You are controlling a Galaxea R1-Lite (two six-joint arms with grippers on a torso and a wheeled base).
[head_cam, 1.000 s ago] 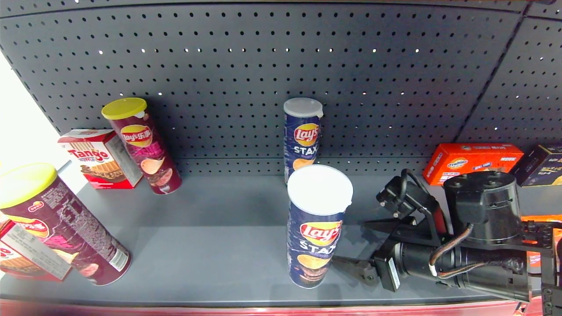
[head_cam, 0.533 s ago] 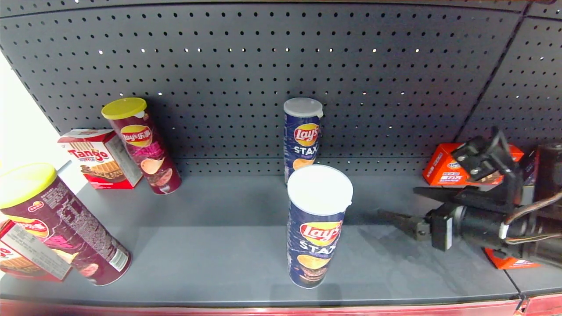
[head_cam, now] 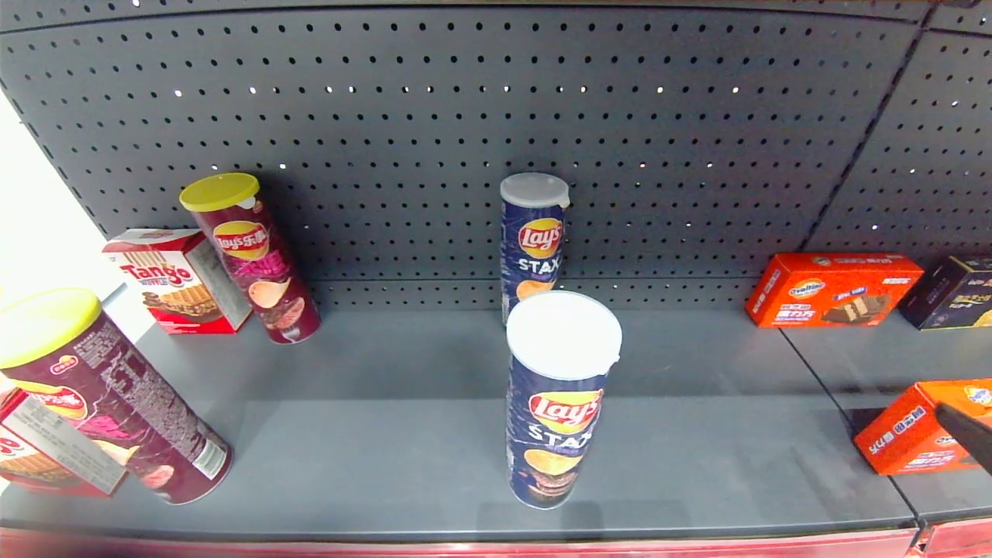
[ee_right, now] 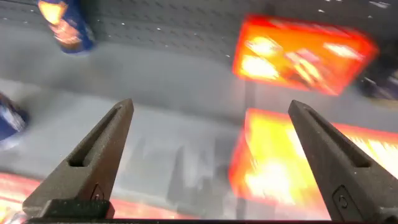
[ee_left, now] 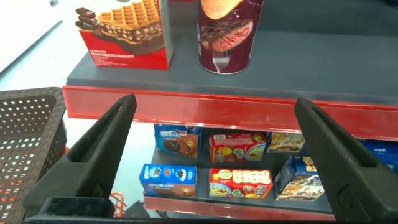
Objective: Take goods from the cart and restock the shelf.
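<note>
Chip can [head_cam: 559,403], a tall tube with a round white lid, stands upright on your smooth grey shelf [head_cam: 349,434]; left gripper [ee_left: 214,101] and right gripper [ee_right: 210,106] are both spread, empty.

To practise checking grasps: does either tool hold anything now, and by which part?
Nothing is held. The left tool and the right tool both stand open, with nothing between their fingers.

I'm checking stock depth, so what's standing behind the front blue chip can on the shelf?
A second blue chip can stands upright behind the front can, by the pegboard wall. Its bottom is mostly hidden by the front can's lid.
</note>
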